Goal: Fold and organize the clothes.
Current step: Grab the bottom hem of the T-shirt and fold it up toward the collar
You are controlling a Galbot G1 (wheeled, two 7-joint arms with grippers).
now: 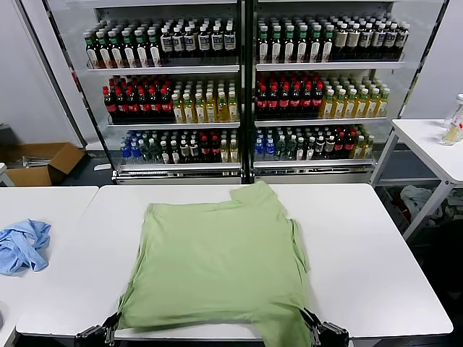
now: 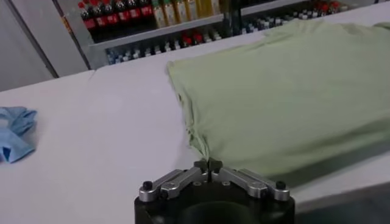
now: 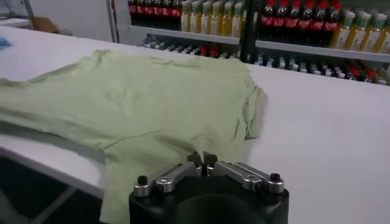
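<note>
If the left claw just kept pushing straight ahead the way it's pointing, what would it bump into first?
Probably only the green shirt: the left gripper is shut on its near corner and points across the white table. Beyond that stands the drinks shelf, though depth is hard to judge.

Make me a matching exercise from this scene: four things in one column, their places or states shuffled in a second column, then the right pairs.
Things
1. light green short-sleeved shirt
2. crumpled light blue cloth
3. left gripper
4. brown cardboard box

Places or states
A. on the floor beside the drinks cooler
B. shut on the shirt's near-left corner
C. spread flat on the middle white table
D. on the neighbouring table to the left

Pairs: 1-C, 2-D, 3-B, 4-A
</note>
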